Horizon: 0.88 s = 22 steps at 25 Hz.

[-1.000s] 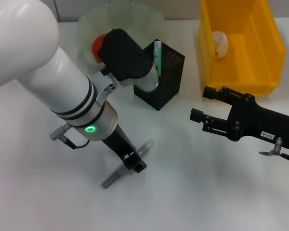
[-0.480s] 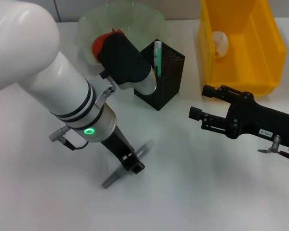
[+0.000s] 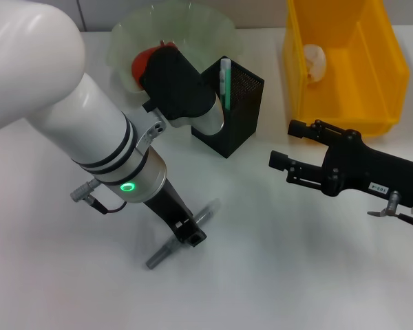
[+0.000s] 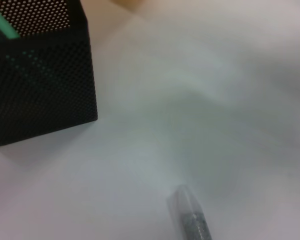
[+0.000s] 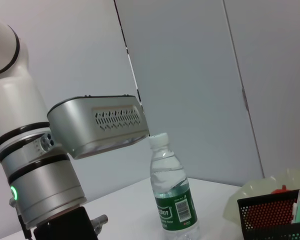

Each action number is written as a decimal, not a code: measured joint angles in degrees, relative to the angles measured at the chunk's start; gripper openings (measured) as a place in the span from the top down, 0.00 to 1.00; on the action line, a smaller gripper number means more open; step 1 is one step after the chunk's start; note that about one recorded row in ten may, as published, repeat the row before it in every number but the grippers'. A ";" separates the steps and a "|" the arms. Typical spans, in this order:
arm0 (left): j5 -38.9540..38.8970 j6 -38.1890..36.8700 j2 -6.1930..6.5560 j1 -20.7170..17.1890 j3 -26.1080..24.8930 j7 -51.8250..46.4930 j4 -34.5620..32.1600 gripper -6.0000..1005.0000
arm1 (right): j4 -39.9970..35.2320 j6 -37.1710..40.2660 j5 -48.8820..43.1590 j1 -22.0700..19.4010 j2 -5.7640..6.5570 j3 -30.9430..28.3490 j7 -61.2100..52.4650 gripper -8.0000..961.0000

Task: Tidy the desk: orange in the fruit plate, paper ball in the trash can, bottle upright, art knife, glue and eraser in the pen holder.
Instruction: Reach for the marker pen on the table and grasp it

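White table (image 3: 275,275) spreads under both my arms, and my left pincer (image 3: 191,234) is down at the grey, slim art knife (image 3: 164,254) lying on it, my dark fingers set either side of the middle of its body; whether they already pinch it or merely straddle it I cannot tell. In my left wrist view only the pale translucent end of that knife (image 4: 189,215) shows, near the foot of the black mesh pen holder (image 4: 40,85). That square black mesh pen holder stands farther back on the table in the head view, with a white and green glue stick (image 3: 225,82) upright inside it; the eraser I cannot make out. Behind it sits the pale green, wavy-rimmed fruit plate (image 3: 199,27), and the orange fruit (image 3: 143,60) lies in it, partly hidden by my left forearm. To the right, the yellow plastic bin serving as trash can (image 3: 378,82) holds the crumpled white paper ball (image 3: 315,60) against its left side. My right pincer (image 3: 286,146) hangs over the table in front of that bin, well apart from everything, its two black fingers spread with nothing between them. From my right wrist view the clear plastic water bottle with a green label and white cap (image 5: 171,192) stands upright on the table, beside my left arm's grey and white housing.
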<state>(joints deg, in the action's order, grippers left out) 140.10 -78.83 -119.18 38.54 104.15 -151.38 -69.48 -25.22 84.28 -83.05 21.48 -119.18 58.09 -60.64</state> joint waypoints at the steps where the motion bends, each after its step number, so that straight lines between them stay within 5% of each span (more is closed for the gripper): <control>1: 0.00 0.00 0.00 0.00 0.00 0.06 0.04 0.57 | 0.00 0.00 0.00 0.04 0.00 -0.03 0.00 0.18; 22: 0.00 0.00 0.00 0.09 0.07 1.18 1.46 0.65 | 0.00 -0.09 0.00 0.34 0.00 -0.09 0.00 0.18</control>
<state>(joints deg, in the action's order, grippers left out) 140.09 -78.84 -119.18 38.63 104.22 -150.20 -68.02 -25.22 84.19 -83.05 21.82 -119.18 58.01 -60.64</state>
